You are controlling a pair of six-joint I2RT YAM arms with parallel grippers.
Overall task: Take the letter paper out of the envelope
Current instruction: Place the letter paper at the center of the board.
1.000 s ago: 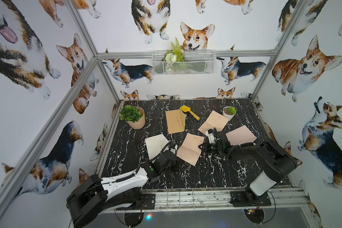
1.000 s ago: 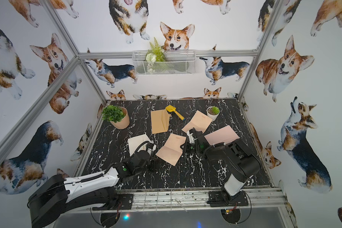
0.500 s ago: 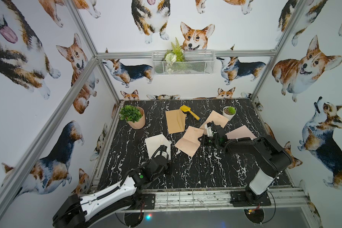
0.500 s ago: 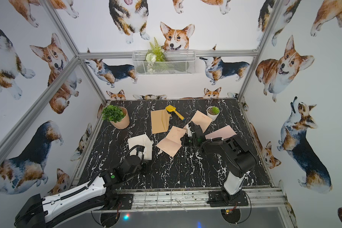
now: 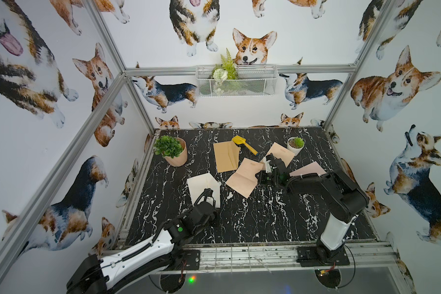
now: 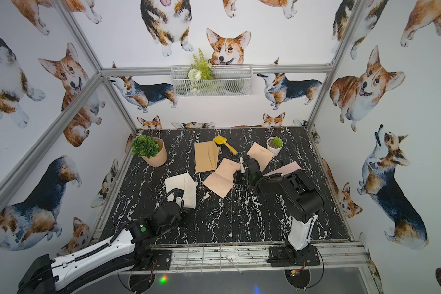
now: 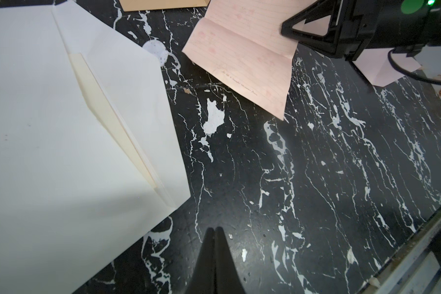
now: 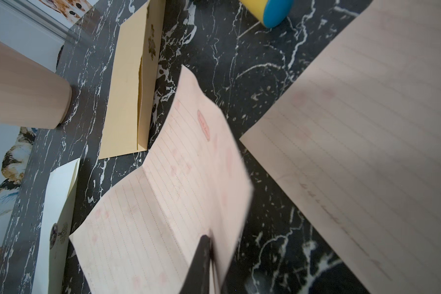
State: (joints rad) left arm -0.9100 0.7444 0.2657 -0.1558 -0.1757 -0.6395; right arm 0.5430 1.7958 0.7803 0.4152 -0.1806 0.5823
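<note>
Black marble desk (image 5: pixel 239 229), corgi-print walls (image 5: pixel 316 38), wire basket (image 5: pixel 236 86) on back wall. Left arm (image 5: pixel 138 257) lies low nr front edge; left claw (image 7: pixel 215 233) pinched shut, empty, over bare desk beside white envelope (image 7: pixel 61 152). Right arm (image 5: pixel 329 185) reaches to centre; right claw (image 8: pixel 207 244) at edge of pink letter paper (image 5: pixel 242 179), which lies outside the envelope. Can't tell if it grips.

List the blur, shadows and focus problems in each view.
Both top views: sharp and evenly lit across the table. Left wrist: sharp, but a shadow darkens part of the white envelope. Right wrist: the creased pink sheet smears along one edge, and the nearer sheet, close to the lens, is soft.
</note>
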